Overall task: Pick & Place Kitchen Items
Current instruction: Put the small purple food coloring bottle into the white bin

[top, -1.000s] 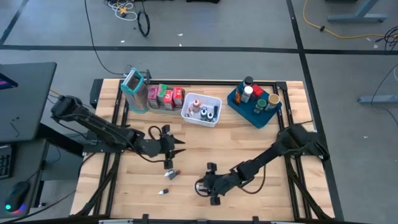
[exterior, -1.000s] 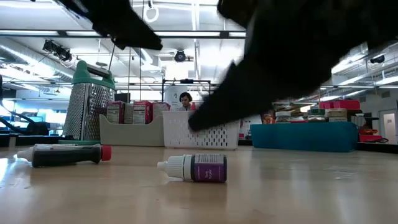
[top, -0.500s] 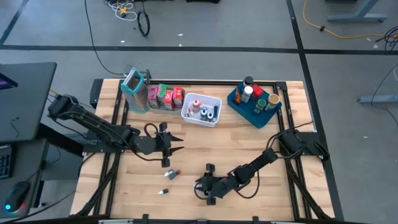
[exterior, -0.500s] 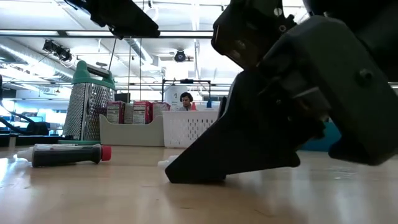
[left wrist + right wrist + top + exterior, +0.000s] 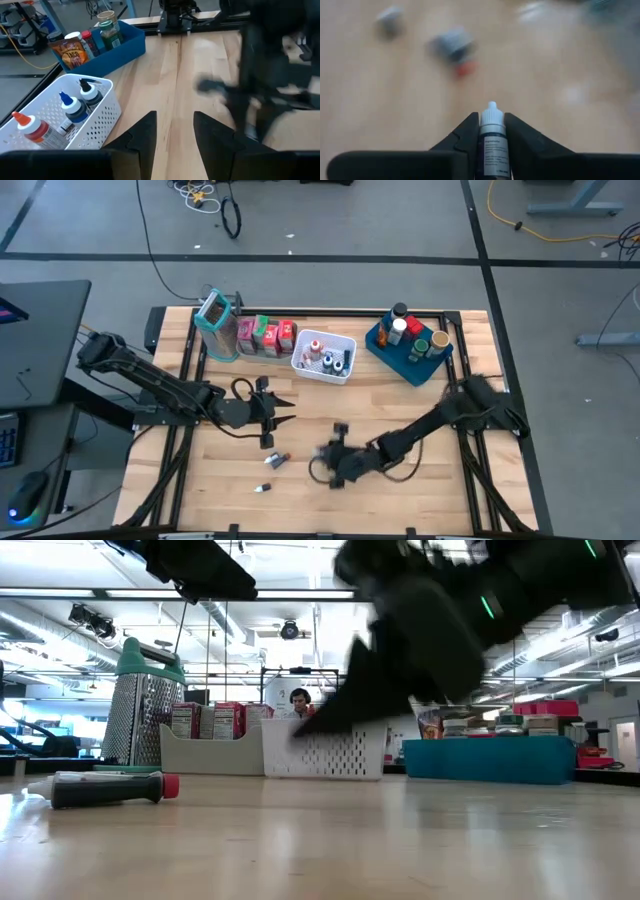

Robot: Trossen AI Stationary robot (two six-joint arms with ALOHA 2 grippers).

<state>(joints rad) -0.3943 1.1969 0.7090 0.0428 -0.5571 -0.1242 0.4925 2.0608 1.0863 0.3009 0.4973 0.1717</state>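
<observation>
My right gripper [image 5: 492, 131] is shut on a small dropper bottle [image 5: 492, 142] with a white cap and a purple label. In the high view this gripper [image 5: 325, 456] is over the table's near middle, and the low view shows it [image 5: 345, 705] raised above the wood. My left gripper [image 5: 284, 412] hovers open left of centre; its fingers [image 5: 175, 131] point to the right. A dark tube with a red cap [image 5: 277, 459] [image 5: 105, 788] lies on its side on the table. A tiny bottle [image 5: 263, 488] lies near the near edge. My right gripper pinches the dropper bottle's body [image 5: 493, 146] between its two fingers, one on each side. The fingers lie along the bottle, and its white cap [image 5: 491, 115] sticks out past the fingertips. The gripper reaches in from the table's right. The bottle is lifted clear of the table.
Along the far edge stand a grater [image 5: 215, 323], a grey bin with red, pink and green cartons [image 5: 265, 336], a white mesh basket with small bottles [image 5: 345, 370] and a blue tray with jars [image 5: 400, 365]. Bare wood lies between the two grippers. A person sits far behind the table [image 5: 298, 700].
My right gripper has come down onto the purple-labelled dropper bottle that lay on the table, taken hold of it, and risen toward the far edge. The bottle is now lifted clear of the wood and gone from its spot. The red-capped tube has stayed put.
</observation>
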